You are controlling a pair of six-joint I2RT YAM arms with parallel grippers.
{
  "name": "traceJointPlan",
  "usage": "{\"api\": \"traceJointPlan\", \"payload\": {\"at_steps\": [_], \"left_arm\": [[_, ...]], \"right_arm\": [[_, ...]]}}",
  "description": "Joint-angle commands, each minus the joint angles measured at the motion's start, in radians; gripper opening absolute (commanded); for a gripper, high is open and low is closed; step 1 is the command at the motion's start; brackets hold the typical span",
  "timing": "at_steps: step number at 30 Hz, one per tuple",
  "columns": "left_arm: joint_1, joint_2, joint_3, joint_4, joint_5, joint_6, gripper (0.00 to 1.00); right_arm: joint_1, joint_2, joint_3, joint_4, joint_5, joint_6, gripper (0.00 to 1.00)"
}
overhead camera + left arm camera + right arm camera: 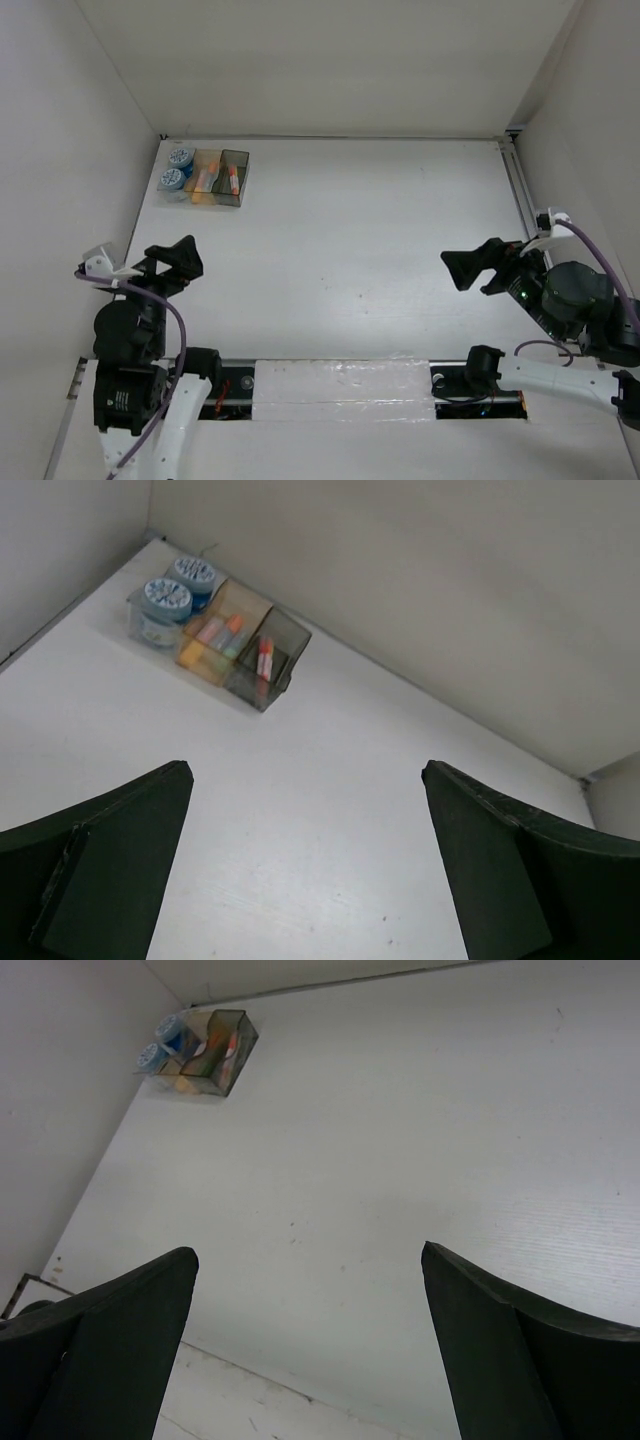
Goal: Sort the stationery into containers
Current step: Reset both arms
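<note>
Three joined bins [205, 177] are sitting in the far left corner of the table [350, 230], close to the walls [60, 120] and well apart from both arms. Two blue-and-white rolls [168, 597] are lying in the clear bin [150, 625] at the left end. Orange and yellow pens [222, 635] are showing as a blur through the amber bin [205, 660], too soft to count. One orange-and-white marker [265, 658] is leaning inside the grey bin [270, 675]. The left claw [183, 264] is hovering near the table's left edge with its fingers spread wide and gripping nothing. The right claw [463, 272] is hanging at the right side, likewise spread and holding nothing. Both wrist views are cutting off the finger bases, and the top view is cropping the right arm at the frame's edge.
</note>
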Motion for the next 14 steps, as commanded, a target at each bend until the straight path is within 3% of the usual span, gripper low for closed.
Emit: {"api": "traceJointPlan", "payload": {"at_steps": [1, 14], "left_arm": [[0.002, -0.056, -0.027, 0.115, 0.014, -0.001, 1.0], [0.002, -0.065, -0.039, 0.106, -0.006, -0.011, 1.0]], "right_arm": [[-0.006, -0.029, -0.001, -0.002, 0.03, 0.008, 1.0], [-0.006, 0.039, -0.016, 0.039, 0.039, 0.017, 1.0]]}}
